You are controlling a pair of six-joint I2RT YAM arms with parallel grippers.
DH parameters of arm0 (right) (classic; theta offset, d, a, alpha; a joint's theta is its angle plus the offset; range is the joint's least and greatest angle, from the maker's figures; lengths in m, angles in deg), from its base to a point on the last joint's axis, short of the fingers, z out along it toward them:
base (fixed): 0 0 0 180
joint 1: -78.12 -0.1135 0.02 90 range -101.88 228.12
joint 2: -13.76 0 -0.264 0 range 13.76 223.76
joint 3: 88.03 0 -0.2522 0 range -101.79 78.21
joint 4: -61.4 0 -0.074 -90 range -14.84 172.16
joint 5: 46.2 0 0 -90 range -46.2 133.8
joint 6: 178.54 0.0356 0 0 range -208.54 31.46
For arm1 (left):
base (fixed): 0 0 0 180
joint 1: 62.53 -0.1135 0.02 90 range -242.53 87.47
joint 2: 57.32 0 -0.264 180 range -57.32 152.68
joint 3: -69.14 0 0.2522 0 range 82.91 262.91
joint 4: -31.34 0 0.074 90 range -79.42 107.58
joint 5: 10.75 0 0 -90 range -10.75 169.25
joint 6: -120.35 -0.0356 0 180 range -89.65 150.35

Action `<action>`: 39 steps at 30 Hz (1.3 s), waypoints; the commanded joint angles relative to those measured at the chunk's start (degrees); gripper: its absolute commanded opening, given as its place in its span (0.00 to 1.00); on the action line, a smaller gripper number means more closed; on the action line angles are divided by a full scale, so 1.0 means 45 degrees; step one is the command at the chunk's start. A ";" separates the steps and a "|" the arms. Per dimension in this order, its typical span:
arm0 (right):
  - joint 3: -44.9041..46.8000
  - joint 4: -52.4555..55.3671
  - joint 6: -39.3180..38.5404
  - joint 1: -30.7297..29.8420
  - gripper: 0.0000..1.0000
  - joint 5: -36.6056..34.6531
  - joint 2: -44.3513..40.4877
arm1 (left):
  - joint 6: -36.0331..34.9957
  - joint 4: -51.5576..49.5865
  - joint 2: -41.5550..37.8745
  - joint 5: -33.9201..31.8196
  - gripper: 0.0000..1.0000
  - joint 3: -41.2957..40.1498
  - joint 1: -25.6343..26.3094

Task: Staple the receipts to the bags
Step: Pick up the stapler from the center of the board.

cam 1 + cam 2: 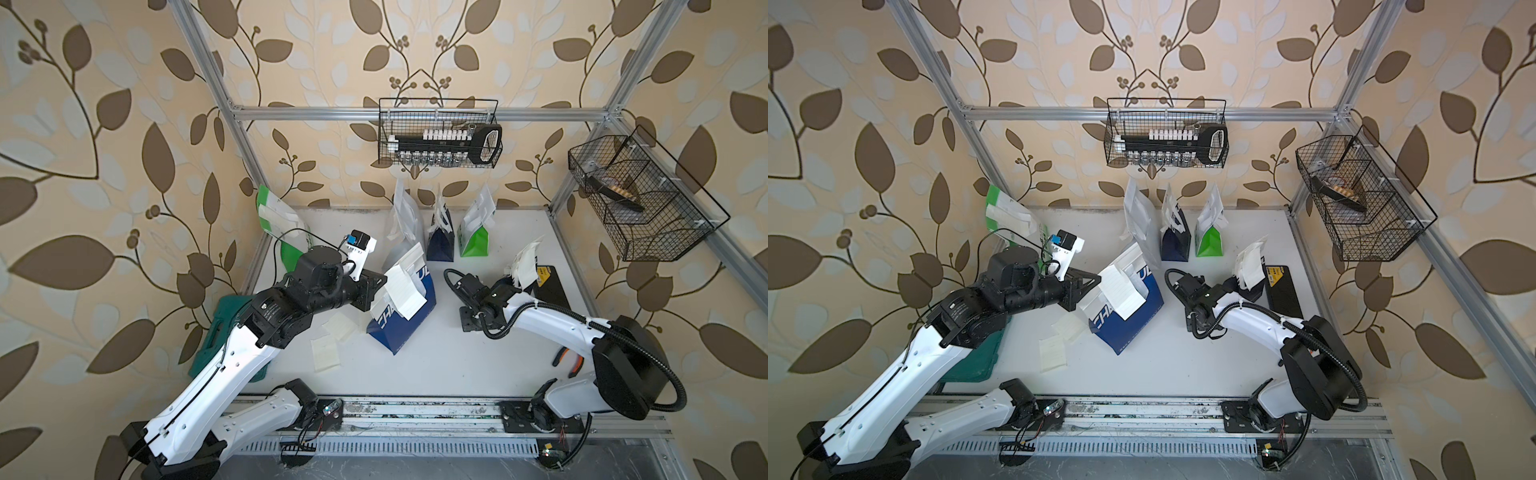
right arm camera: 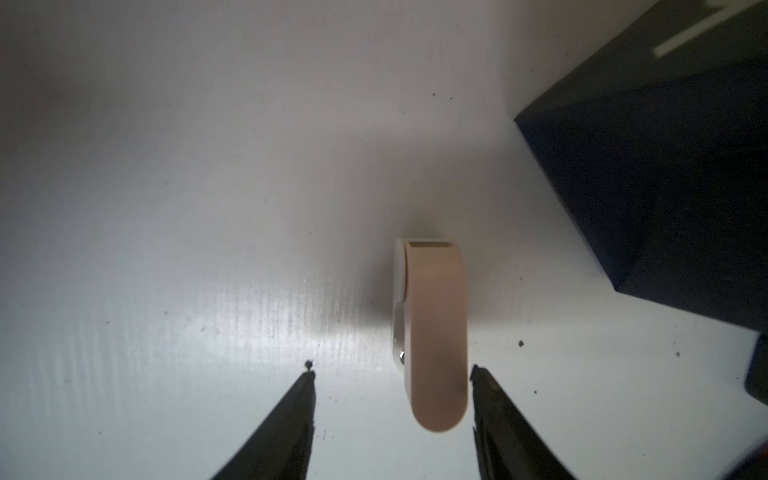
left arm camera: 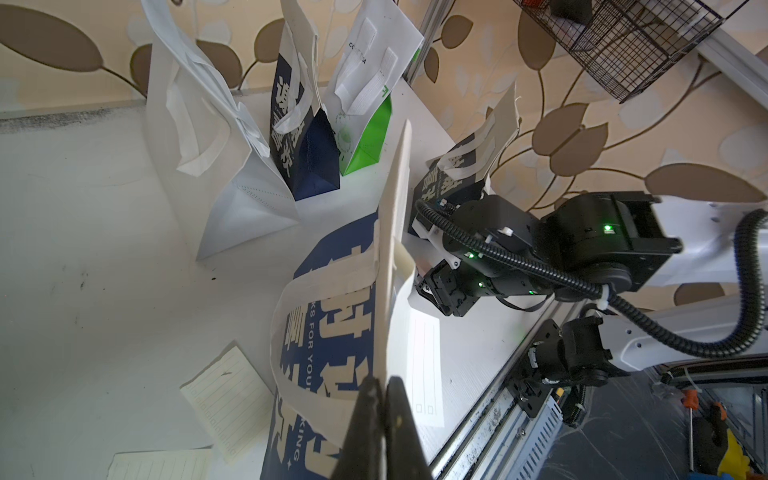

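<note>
A lined receipt (image 1: pixel 405 291) drapes over the rim of a large navy bag (image 1: pixel 409 328) leaning in the middle of the table (image 1: pixel 436 365). The left hand (image 3: pixel 384 380) is closed tight, pinching receipt and rim together, likely to keep them aligned for stapling. To the bag's right, the right hand (image 2: pixel 392 372) hangs half-wide astride a small beige stapler (image 2: pixel 434 332), not yet gripping it. Spare receipts (image 1: pixel 326 353) lie left of the bag.
</note>
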 commanded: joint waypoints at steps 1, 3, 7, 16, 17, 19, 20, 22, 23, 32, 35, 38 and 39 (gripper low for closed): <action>-0.0512 -0.0123 -0.0430 0.0277 0.59 -0.0452 0.0478 | -0.0245 -0.0113 -0.0348 -0.0207 0.00 0.0140 0.0093; -0.0607 -0.0262 -0.0576 0.0541 0.57 -0.0303 0.0841 | -0.0263 -0.0074 -0.0386 -0.0132 0.00 0.0086 0.0091; -0.0918 -0.0438 -0.0782 0.0904 0.52 0.0024 0.1678 | -0.0307 -0.0045 -0.0398 0.0013 0.00 -0.0016 0.0101; -0.1586 -0.0409 -0.1051 0.1103 0.34 0.0173 0.2861 | -0.0416 -0.0035 -0.0394 -0.0045 0.00 -0.0094 0.0097; -0.1606 -0.0409 -0.0996 0.1096 0.31 0.0175 0.2867 | -0.0427 -0.0035 -0.0413 -0.0026 0.00 -0.0094 0.0097; -0.1619 -0.0398 -0.0985 0.1108 0.25 0.0178 0.2876 | -0.0427 -0.0054 -0.0399 -0.0059 0.00 -0.0077 0.0098; -0.1633 -0.0397 -0.1008 0.1100 0.23 0.0217 0.2878 | -0.0442 -0.0054 -0.0380 -0.0017 0.00 -0.0078 0.0104; -0.1682 -0.0378 -0.1048 0.1094 0.18 0.0194 0.2841 | -0.0428 -0.0074 -0.0342 -0.0053 0.00 -0.0106 0.0093; -0.1699 -0.0379 -0.1080 0.1109 0.14 0.0182 0.2724 | -0.0423 -0.0055 -0.0336 -0.0026 0.00 -0.0129 0.0097; -0.2634 -0.1146 -0.1777 -0.0146 0.05 -0.0121 -0.1500 | 0.0533 0.0936 -0.0608 0.0143 0.00 -0.0806 0.0102; -0.3719 -0.1188 -0.1923 -0.0946 0.05 -0.0376 -0.2608 | 0.1109 0.1422 -0.0496 0.0374 0.00 -0.1038 0.0094; -0.4686 -0.1689 -0.2008 -0.2001 0.05 -0.0748 -0.3490 | 0.1705 0.1930 -0.0380 0.0480 0.00 -0.1310 0.0097; -0.4978 -0.1986 -0.2116 -0.2379 0.05 -0.0889 -0.3651 | 0.1873 0.2096 -0.0366 0.0535 0.00 -0.1407 0.0108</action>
